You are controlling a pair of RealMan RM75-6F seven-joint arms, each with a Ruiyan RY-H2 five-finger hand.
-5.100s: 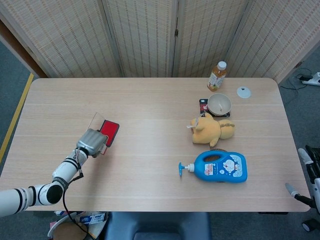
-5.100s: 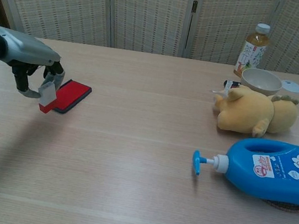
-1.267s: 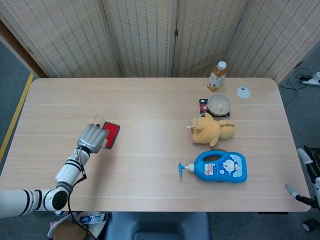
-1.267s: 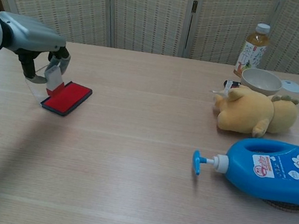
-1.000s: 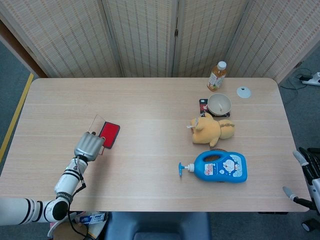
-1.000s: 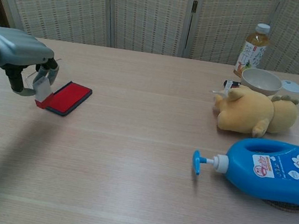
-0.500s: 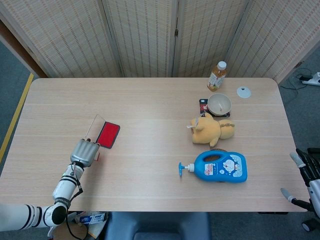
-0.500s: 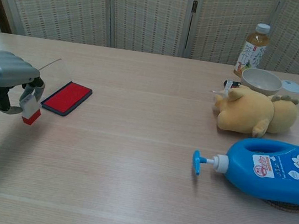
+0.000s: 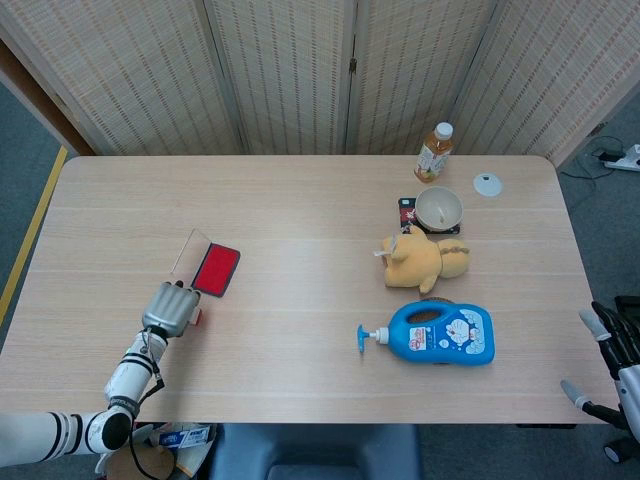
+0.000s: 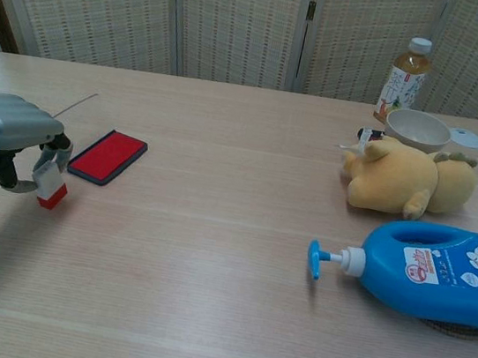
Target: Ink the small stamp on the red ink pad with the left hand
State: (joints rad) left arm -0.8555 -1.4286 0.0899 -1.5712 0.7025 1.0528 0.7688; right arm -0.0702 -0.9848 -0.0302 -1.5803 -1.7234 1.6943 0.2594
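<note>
In the head view, the left hand (image 9: 171, 308) sits at the lower left of the frame, having drawn back toward the near table edge from the red ink pad (image 9: 216, 269), which lies open just above and to the right of it; the right hand (image 9: 612, 345), at the lower right edge, holds nothing, fingers apart. In the chest view, the left hand (image 10: 15, 139) at the left edge pinches the small stamp (image 10: 49, 185), whose red base now rests at or just above the table (image 10: 225, 275), clear of the red ink pad (image 10: 108, 156); the inking contact appears complete and the stamp is being carried away.

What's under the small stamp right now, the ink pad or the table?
Bare table. The left hand holds the small stamp beside the red ink pad, clear of it. Whether the stamp's red base touches the wood can't be told.
</note>
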